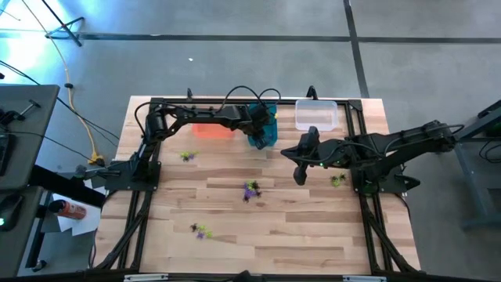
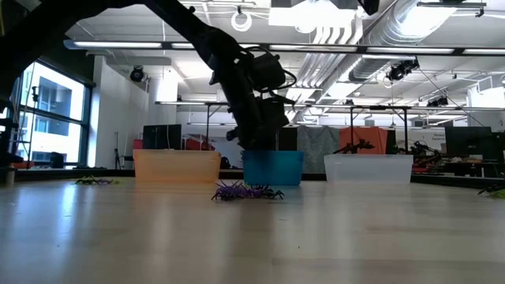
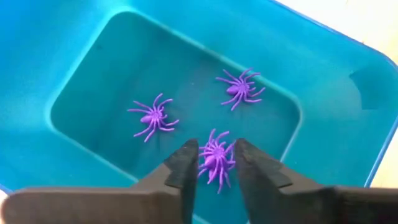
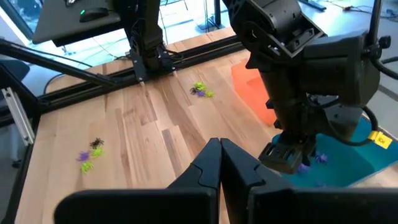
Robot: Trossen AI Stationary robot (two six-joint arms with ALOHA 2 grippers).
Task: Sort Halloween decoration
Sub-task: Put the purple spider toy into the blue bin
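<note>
My left gripper (image 3: 214, 149) hangs open inside the teal bin (image 3: 74, 37), pointing steeply down. Three purple spider decorations lie on the bin's floor: one (image 3: 216, 160) shows in the gap between my fingertips, and two others (image 3: 152, 116) (image 3: 239, 88) lie farther off. In the high view the left gripper (image 1: 260, 133) stands over the teal bin (image 1: 270, 133) at the table's far edge. My right gripper (image 1: 300, 176) (image 4: 221, 144) is shut, holds nothing and hovers above the table right of centre. More decorations lie on the table in small clusters (image 1: 250, 189) (image 1: 186, 156) (image 1: 200, 230) (image 1: 337, 180).
An orange bin (image 1: 213, 131) stands left of the teal one and a clear bin (image 1: 316, 115) right of it, all along the far edge. The arms' black frame rails run along the table's left, right and far sides.
</note>
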